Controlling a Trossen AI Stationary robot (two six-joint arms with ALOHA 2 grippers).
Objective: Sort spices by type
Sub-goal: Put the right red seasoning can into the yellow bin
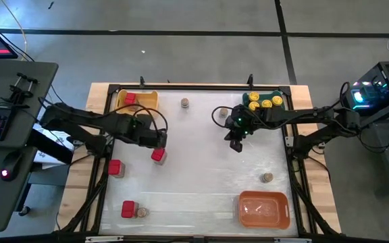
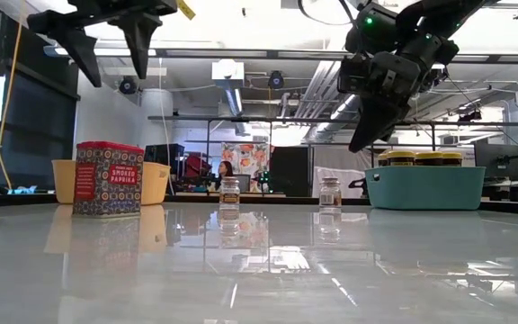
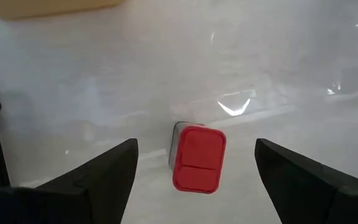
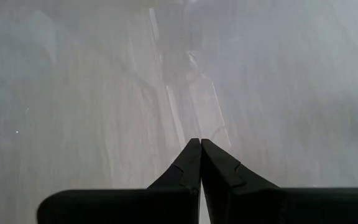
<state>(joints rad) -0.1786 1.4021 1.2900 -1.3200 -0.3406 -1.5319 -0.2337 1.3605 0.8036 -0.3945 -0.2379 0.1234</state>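
Directly below the left pincer (image 3: pixel 194 171), whose fingers stand wide apart and hold nothing, a red spice tin (image 3: pixel 197 158) sits on the surface (image 3: pixel 166 81), so this looks like the approach for a pick: it must drop straight down and close. Its label reads "SMOKED PAPRIKA" in the low view. Farther off, the right pincer (image 4: pixel 200 146) hangs pinched together, empty, near the teal tray (image 1: pixel 265 94) holding 4 yellow-lidded jars (image 1: pixel 265 101).

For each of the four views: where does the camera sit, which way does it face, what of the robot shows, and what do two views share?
High view: overhead, straight down; both arms, open left gripper, shut right gripper.
Low view: table height, facing the room; both grippers hang from above.
Left wrist view: looks down between spread fingers at a red boxy spice tin.
Right wrist view: closed fingers over bare white tabletop.
Shared: that tin also appears from overhead.
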